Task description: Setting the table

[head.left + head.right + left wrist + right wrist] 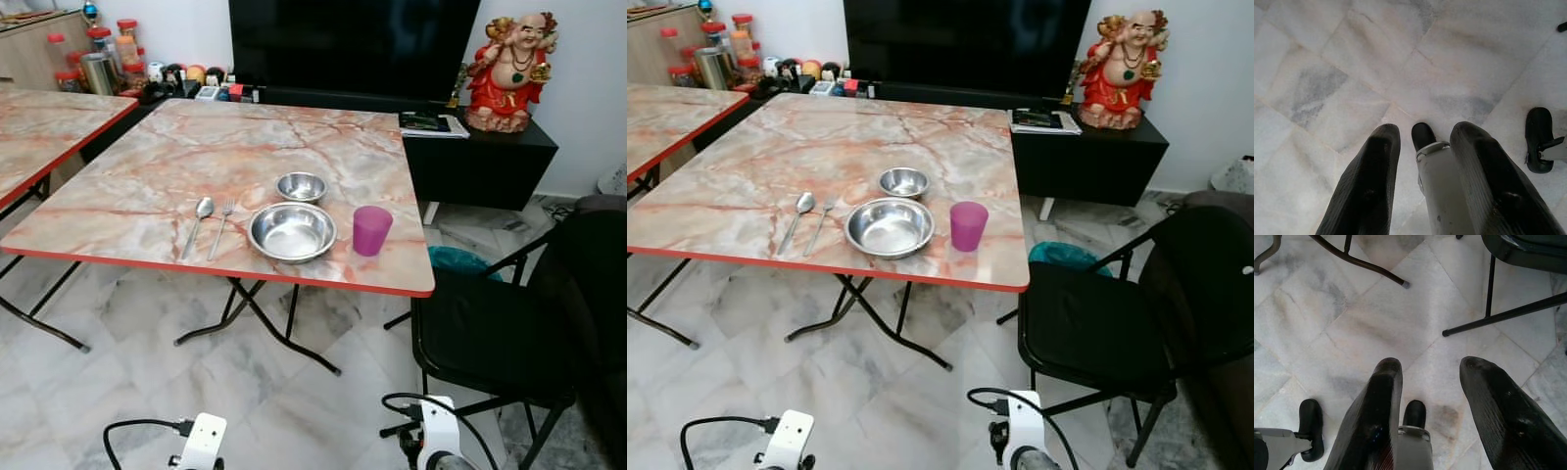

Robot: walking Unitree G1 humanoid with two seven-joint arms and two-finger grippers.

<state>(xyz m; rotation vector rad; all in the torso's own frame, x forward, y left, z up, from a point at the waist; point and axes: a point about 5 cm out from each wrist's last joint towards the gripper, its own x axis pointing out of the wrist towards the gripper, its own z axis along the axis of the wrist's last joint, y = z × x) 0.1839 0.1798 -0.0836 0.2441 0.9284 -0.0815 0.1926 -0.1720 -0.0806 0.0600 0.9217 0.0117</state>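
On the marble-patterned table (147, 186) near its front edge lie a spoon (199, 221) and a fork (222, 226) side by side. To their right stands a large steel bowl (292, 232), with a small steel bowl (302, 186) just behind it. A purple cup (372, 230) stands upright to the right of the large bowl. Both arms hang low over the floor. My left gripper (1422, 134) is open above the tiles, with nothing between its fingers. My right gripper (1427, 367) is open too and holds nothing.
A black folding chair (495, 338) stands at the table's front right corner. A second table (44, 122) is to the left. Behind are a black TV cabinet (480, 157) with a red statue (509, 73), and jars (103, 59) at the back left.
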